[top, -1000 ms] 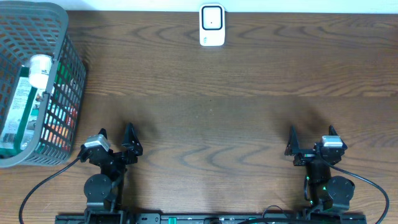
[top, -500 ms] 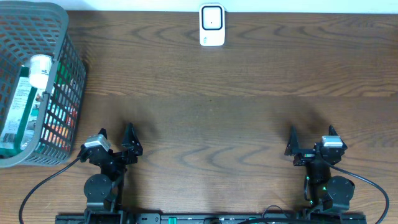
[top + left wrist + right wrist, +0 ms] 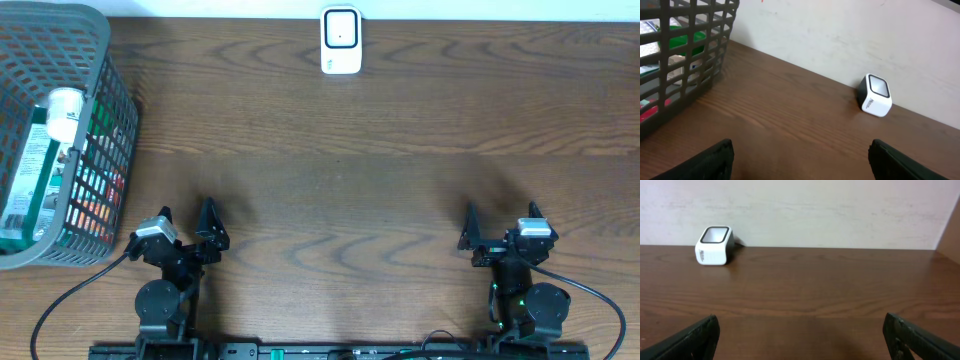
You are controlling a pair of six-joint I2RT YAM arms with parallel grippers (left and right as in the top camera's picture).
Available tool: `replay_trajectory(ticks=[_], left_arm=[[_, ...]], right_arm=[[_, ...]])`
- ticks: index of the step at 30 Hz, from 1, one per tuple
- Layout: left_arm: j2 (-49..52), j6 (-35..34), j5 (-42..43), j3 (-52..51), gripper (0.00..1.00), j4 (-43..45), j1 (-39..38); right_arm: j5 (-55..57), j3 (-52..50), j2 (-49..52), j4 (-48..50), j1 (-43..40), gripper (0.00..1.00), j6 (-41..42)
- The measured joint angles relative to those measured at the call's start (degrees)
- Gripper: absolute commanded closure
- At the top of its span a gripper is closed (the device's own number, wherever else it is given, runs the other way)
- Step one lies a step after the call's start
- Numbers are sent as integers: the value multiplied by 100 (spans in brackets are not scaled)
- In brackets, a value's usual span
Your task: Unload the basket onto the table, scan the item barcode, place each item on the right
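Grey basket (image 3: 112, 105) at the table's far-left corner holds a white-capped bottle (image 3: 30, 170); right wrist view catches the scanner (image 3: 714, 246), not the basket; left gripper (image 3: 186, 210) and right gripper (image 3: 501, 208) gape wide, empty.

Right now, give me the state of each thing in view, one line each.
Left tool, open, empty.
Right tool, open, empty.
Scanner, upright by the wall, nothing held before it.
Basket, upright, not empty.
Bottle, in the basket, not yet picked.
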Motion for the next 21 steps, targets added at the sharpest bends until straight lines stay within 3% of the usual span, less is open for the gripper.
replay_trajectory(ticks=[21], left_arm=[[0,-2,17,0,14,39,0]], right_arm=[[-13,0,0,0,0,1,4]])
